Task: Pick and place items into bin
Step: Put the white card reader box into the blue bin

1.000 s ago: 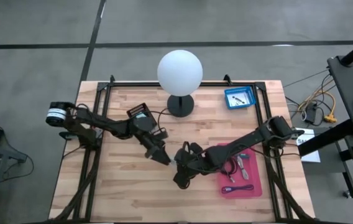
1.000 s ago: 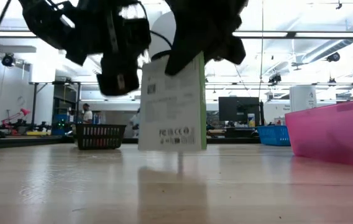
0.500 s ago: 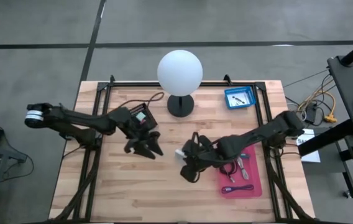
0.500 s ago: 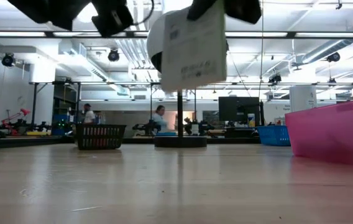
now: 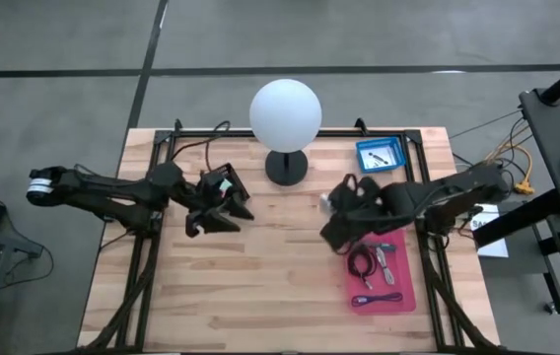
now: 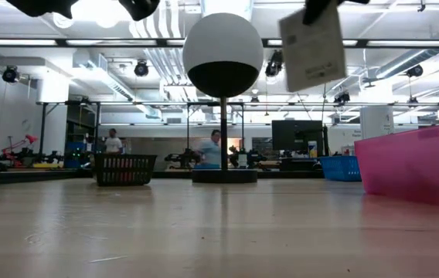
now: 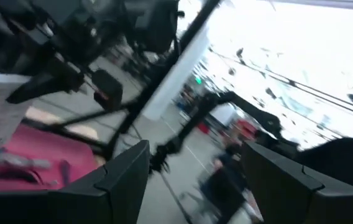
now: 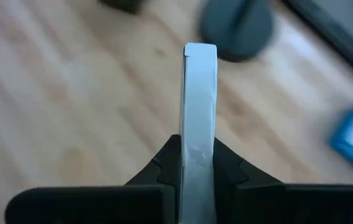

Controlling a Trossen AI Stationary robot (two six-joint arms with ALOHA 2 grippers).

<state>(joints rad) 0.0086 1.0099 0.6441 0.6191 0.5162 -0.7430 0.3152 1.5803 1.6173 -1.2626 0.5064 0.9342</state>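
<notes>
Left gripper (image 5: pixel 223 204) waits over left part of table (image 5: pixel 211 296), fingers spread, nothing in it. Right gripper (image 8: pixel 199 163) is clamped on one edge of white card (image 8: pixel 199 106); card hangs in air beside lamp (image 5: pixel 285 113), just short of pink bin (image 5: pixel 398 296). You judge card light, thin, stiff, maybe slippery. Keep pinch on edge, you carry fast; card can swing or slide out.
</notes>
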